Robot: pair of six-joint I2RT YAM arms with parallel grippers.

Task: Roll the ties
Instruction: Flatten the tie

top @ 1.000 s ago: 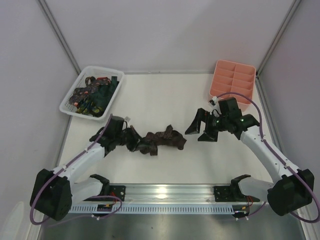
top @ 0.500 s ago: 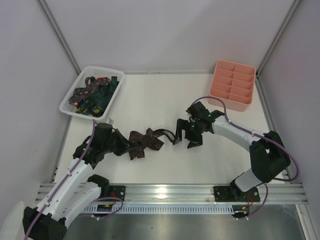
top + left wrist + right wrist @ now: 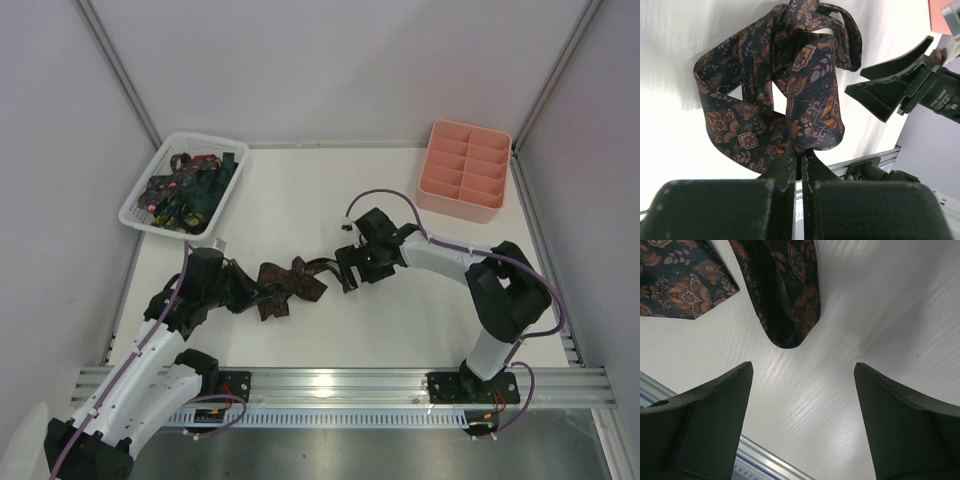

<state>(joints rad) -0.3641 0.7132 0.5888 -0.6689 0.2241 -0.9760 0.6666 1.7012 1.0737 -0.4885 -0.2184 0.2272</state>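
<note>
Brown tie (image 3: 290,283): crumpled in loose loops and folds on the worktop (image 3: 400,330), left of centre, between the two pincers; not yet rolled.
Left pincer (image 3: 799,161): clamped tight on a fold of the brown tie, fingers pressed together with fabric pinched at the tips.
Reason for that hold: probably to anchor this side of the bunch against sliding during straightening from the other side.
Left arm pose: stretched forward on a diagonal from its base, wrist raised, pincer aimed down and rightward well above the worktop.
Right pincer (image 3: 346,270): spread wide and gripping nothing; set just beside the right-hand loop (image 3: 790,300) of the tie, the loop ahead of the gap and apart from both fingers.
Reason for that placing: seemingly lined up to close on the loop, the part of the tie nearest this arm.
Right arm pose: folded sharply, elbow raised toward the right side, forearm reaching left across the worktop, wrist tipped downward.
Wide end (image 3: 685,285): flat on the worktop, left of the loop in the right wrist view.
Other ties (image 3: 185,190): piled in the white basket (image 3: 135,212) at the far left, well apart from both pincers, untouched.
Pink tray (image 3: 462,208): far right corner, well apart from the arms.
Stage: early; untangling and laying flat judged necessary before any rolling.
Risk: loop slipping sideways out of a closing grip; bunch dragged rather than unfolded.
</note>
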